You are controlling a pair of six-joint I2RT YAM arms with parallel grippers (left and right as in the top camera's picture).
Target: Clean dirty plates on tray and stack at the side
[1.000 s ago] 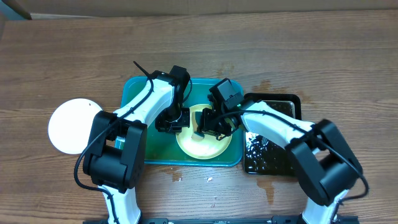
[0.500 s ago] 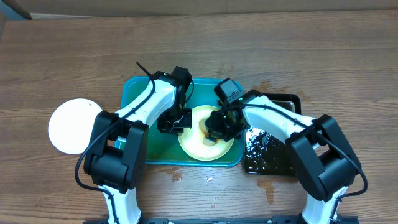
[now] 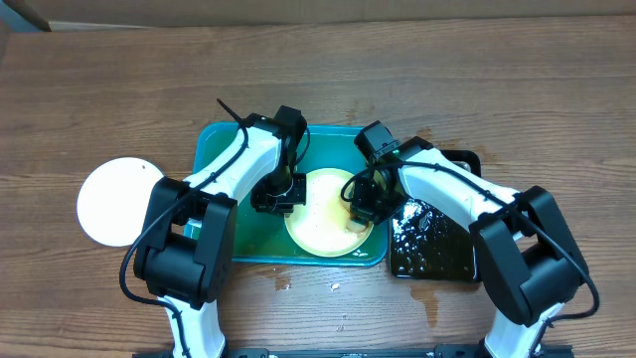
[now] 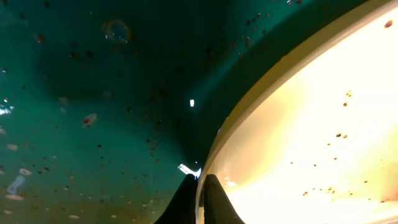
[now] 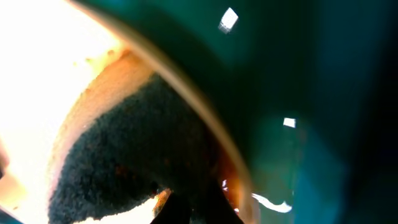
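Observation:
A pale yellow-green plate (image 3: pixel 323 214) lies in the teal tray (image 3: pixel 221 159), right of its middle. My left gripper (image 3: pixel 281 195) is shut on the plate's left rim; in the left wrist view the jaws (image 4: pixel 200 193) pinch the rim of the plate (image 4: pixel 311 124) over the wet, speckled tray floor (image 4: pixel 93 93). My right gripper (image 3: pixel 363 207) is shut on a dark sponge (image 5: pixel 124 155) and presses it on the plate's right edge (image 5: pixel 37 74). A white plate (image 3: pixel 117 200) lies on the table left of the tray. The third plate is out of view.
A black tray of water (image 3: pixel 432 239) stands right of the teal tray, touching it. Small wet spots and crumbs (image 3: pixel 336 288) lie on the wooden table in front of the trays. A cardboard edge runs along the back.
My right gripper has moved the sponge from the plate's middle to its right edge. The left gripper has kept its hold on the left rim.

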